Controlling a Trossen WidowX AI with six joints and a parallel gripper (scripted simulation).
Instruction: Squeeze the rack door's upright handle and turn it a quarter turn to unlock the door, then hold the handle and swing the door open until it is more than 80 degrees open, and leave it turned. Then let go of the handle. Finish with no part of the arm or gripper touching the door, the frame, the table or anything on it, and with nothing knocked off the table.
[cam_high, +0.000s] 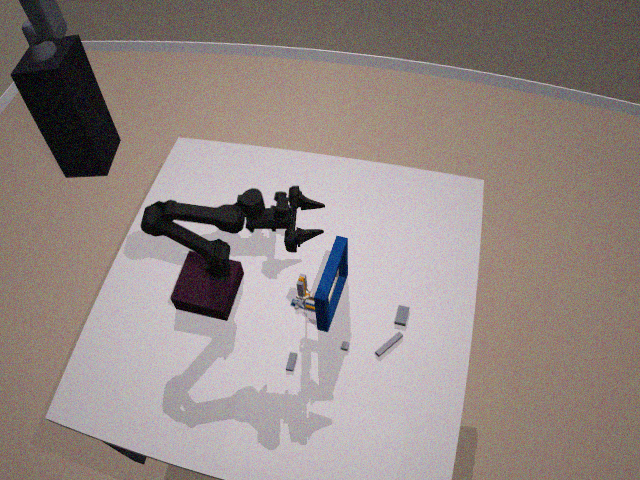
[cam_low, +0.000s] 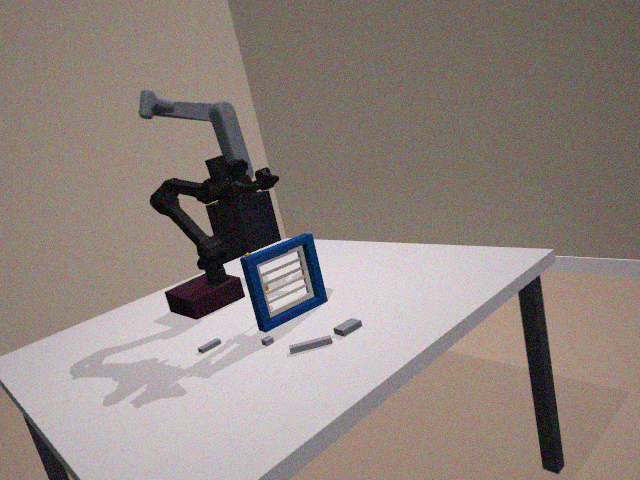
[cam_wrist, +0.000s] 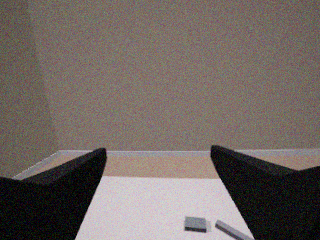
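My gripper (cam_high: 323, 218) (cam_low: 267, 182) (cam_wrist: 159, 152) is open and empty, held high above the table and off to the far side of the frame in the top view. The blue frame (cam_high: 328, 273) (cam_low: 317, 271) stands upright on the table. The pale slatted door (cam_low: 308, 276) appears to lie within the frame, closed. The handle (cam_high: 302, 280), grey and orange, stands upright on the robot's side, near the frame's near end in the top view. It is mostly hidden behind the frame in the exterior view. Neither door nor handle shows in the wrist view.
Grey blocks lie on the table (cam_high: 413, 222) (cam_low: 439, 289): a wide one (cam_high: 402, 315) (cam_low: 347, 326) (cam_wrist: 195, 224), a long one (cam_high: 388, 344) (cam_low: 310, 344), a tiny one (cam_high: 344, 346) (cam_low: 267, 341) and another (cam_high: 291, 361) (cam_low: 209, 345). A black pedestal (cam_high: 67, 108) with a grey arm stands beyond the table.
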